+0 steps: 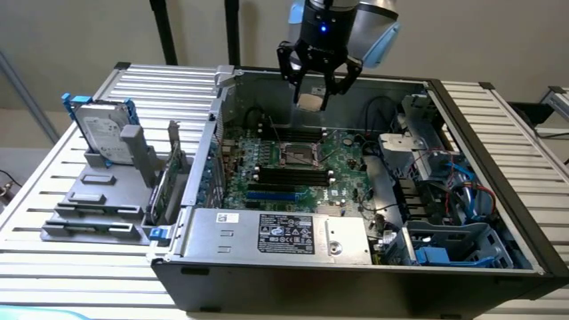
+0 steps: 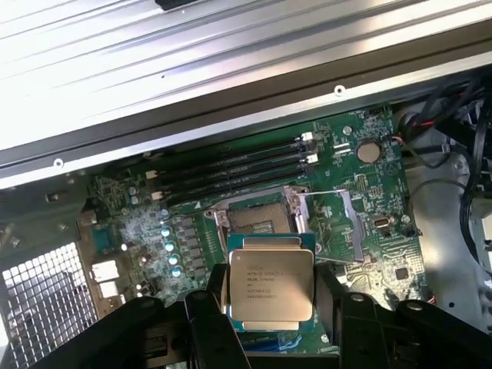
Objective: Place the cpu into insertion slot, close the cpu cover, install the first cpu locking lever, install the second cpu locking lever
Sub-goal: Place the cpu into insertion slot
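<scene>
Above the open computer case point(image 1: 356, 287), the black gripper point(image 1: 313, 100) hangs in the air. Its 2 fingers point(image 2: 214, 304) are pinching the cpu point(image 2: 270, 286), 1 finger on each side. The cpu is flat, and its pale metal face with small print is turned up to the wrist camera. It is not touching anything but the fingers.

Down below it, well apart, is the green board point(image 1: 342, 157) on the floor of the case. The insertion slot point(image 2: 257, 219) sits in the middle of that board. It is a small black square with a shiny rim, and its dark middle is showing. The cpu cover point(image 2: 352, 227), a thin silvery frame, is flipped open just beside the slot. Long black memory slots point(image 2: 231, 171) lie in a row near the slot.

At the front of the case sits a silver box point(image 1: 213, 233) with a label on it. On the exterior view's left, a hard drive point(image 1: 102, 130) stands in a grey holder on the table point(image 1: 534, 173), which is made of metal slats.
</scene>
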Tool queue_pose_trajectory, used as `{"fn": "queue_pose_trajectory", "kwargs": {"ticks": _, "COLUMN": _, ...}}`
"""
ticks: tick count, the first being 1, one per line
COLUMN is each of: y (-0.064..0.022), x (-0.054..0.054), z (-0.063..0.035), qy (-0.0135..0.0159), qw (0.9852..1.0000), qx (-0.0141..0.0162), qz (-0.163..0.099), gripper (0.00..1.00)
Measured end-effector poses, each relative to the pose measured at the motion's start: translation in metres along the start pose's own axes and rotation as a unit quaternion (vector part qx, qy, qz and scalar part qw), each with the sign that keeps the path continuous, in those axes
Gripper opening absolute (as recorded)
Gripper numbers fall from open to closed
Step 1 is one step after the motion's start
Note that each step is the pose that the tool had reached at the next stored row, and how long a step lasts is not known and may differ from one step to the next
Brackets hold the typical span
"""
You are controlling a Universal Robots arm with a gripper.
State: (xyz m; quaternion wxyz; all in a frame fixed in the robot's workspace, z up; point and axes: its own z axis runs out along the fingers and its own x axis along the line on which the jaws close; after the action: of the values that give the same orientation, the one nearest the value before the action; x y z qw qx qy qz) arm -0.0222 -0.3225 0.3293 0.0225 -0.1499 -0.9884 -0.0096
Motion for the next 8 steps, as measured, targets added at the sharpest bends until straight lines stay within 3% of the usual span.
{"fn": "queue_pose_trajectory", "kwargs": {"ticks": 4, "y": 0.0000, "x": 0.0000, "z": 0.0000, "qy": -0.0003, "qw": 0.9994, "qx": -0.0016, "qz": 0.033, "gripper": 0.55}}
{"fn": "queue_pose_trajectory", "kwargs": {"ticks": 8, "y": 0.0000, "x": 0.0000, "z": 0.0000, "qy": -0.0007, "qw": 0.9978, "qx": -0.0031, "qz": 0.067, "gripper": 0.55}}
